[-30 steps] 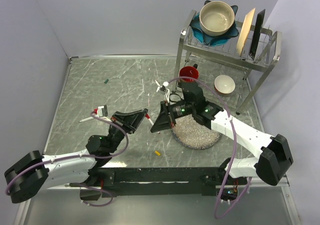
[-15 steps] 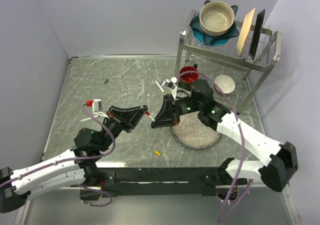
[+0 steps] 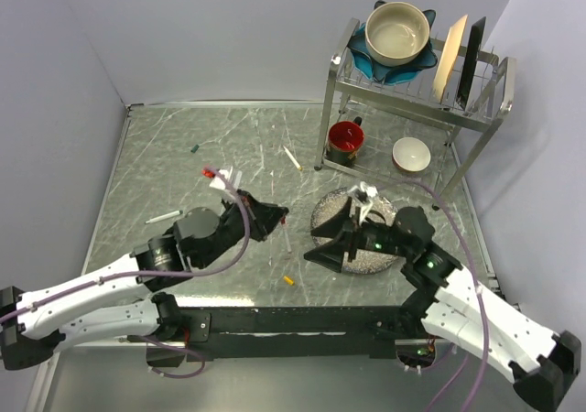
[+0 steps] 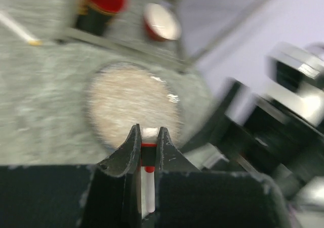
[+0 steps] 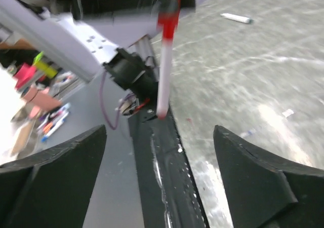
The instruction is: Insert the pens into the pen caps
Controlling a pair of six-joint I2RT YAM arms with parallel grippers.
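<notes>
Left pincer (image 4: pixel 149 131): pressed together, pinching a white pen (image 4: pixel 147 192) with a red band. The pen sits just off the left edge of the round speckled mat (image 4: pixel 126 104).
Right pincer (image 3: pixel 311 249): fingers spread wide, nothing between them, over the mat's left rim and facing the held pen.
On the tabletop (image 3: pixel 165 156):
- yellow cap (image 3: pixel 288 281), near-left of the mat
- yellow-tipped pen (image 3: pixel 291 157), beyond the mat
- third pen (image 3: pixel 163 217), well left of the mat
- green cap (image 3: pixel 194 146), far-left of the mat
</notes>
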